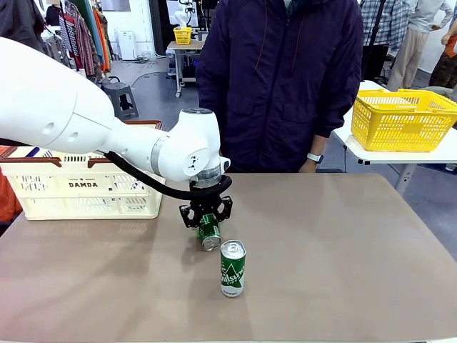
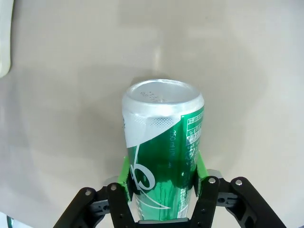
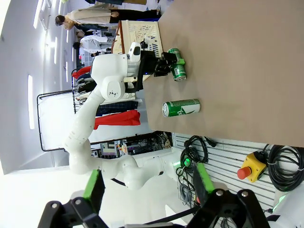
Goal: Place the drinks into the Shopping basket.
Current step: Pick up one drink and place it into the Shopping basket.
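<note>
Jaws of left gripper (image 2: pixel 162 183) clamped on a green can (image 2: pixel 161 156), green pads (image 2: pixel 124 175) pressed to its sides, can lying tilted just above the counter (image 1: pixel 343 243). Second green can (image 1: pixel 233 268) upright nearby, white script too small to read for sure. Right gripper (image 3: pixel 147 183) spread wide, holding nothing. Likely grasp step complete; next calls for lifting and carrying left to the Shopping basket (image 1: pixel 86 187), marked "DAMDA".

The gripped green can (image 2: pixel 164 156) is glossy metal with a brushed silver top, pinched by matt green pads (image 2: pixel 124 176). The Shopping basket (image 1: pixel 82 187) is smooth cream slotted plastic, and the table (image 1: pixel 343 250) is matt brown
</note>
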Robot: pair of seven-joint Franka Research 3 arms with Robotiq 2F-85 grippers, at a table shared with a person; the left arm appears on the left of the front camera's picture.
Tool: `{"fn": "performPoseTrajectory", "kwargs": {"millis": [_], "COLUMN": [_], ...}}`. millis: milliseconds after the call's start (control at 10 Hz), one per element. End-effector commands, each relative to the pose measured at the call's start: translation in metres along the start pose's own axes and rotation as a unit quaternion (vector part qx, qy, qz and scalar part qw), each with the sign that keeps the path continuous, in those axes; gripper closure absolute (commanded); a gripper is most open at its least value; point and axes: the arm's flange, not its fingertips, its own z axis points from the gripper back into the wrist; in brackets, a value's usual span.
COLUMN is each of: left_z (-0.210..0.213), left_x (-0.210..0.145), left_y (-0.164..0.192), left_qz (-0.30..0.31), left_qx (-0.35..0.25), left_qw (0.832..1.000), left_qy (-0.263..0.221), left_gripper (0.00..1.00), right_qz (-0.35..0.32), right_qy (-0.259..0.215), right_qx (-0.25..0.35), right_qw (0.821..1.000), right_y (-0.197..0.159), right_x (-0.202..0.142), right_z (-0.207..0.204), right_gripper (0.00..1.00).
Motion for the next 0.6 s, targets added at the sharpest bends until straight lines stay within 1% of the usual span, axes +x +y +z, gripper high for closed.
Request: {"fn": "performPoseTrajectory", "kwargs": {"millis": [0,200,300,400,500], "left_z": [0.007,0.025,0.054,0.094,0.143], "left_x": [0.001,-0.002,-0.004,-0.011,-0.023], "left_y": [-0.002,0.002,0.009,0.019,0.030], "left_qz": [0.003,-0.006,-0.014,-0.047,-0.074], "left_qx": [0.018,0.013,0.003,-0.005,-0.004], "left_qw": [1.000,1.000,0.999,0.998,0.997], "left_qy": [-0.017,-0.025,-0.036,-0.046,-0.037], "left_gripper": [1.00,1.00,1.00,1.00,1.00], "right_qz": [0.006,0.006,0.006,0.006,0.006], "right_qy": [-0.001,-0.001,-0.001,-0.001,-0.001], "right_qx": [0.010,0.010,0.010,0.010,0.010], "right_qw": [1.000,1.000,1.000,1.000,1.000], "right_y": [0.003,0.003,0.003,0.003,0.003], "right_x": [0.000,0.000,0.000,0.000,0.000], "right_z": [0.002,0.002,0.002,0.002,0.002], "right_gripper": [0.00,0.00,0.00,0.00,0.00]}}
